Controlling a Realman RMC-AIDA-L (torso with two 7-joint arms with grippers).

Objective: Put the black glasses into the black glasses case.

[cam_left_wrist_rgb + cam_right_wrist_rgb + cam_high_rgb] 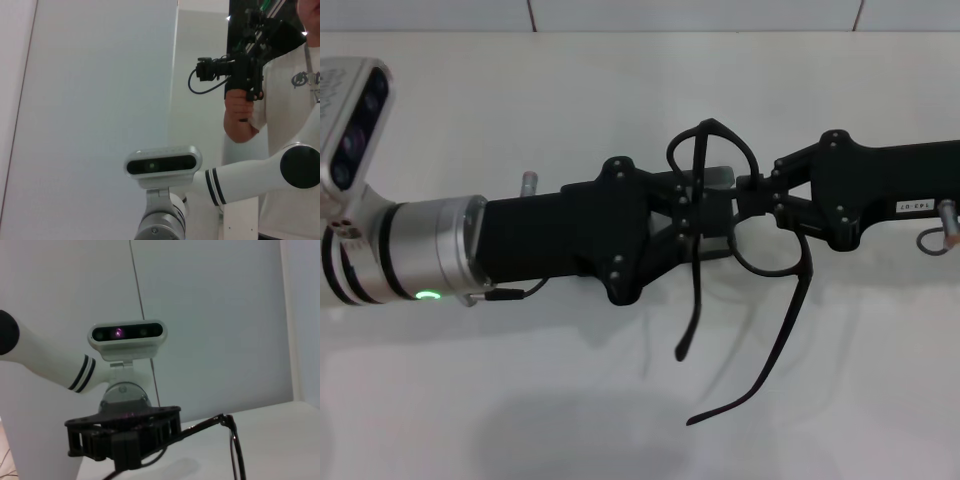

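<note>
The black glasses (775, 270) hang in the air above the white table (470, 120), temple arms unfolded and pointing toward the near edge. My left gripper (708, 212) reaches in from the left and is shut on the frame at one lens. My right gripper (748, 195) reaches in from the right and is shut on the frame near the bridge, tip to tip with the left one. In the right wrist view the left gripper (125, 440) faces the camera with a part of the glasses (234, 447) beside it. The black glasses case lies on the table, partly hidden beneath my left gripper.
The white table's far edge meets a tiled wall (700, 12). In the left wrist view the right arm (250, 175) and its wrist camera (162, 164) show, and a person (290, 100) holding a camera rig stands behind.
</note>
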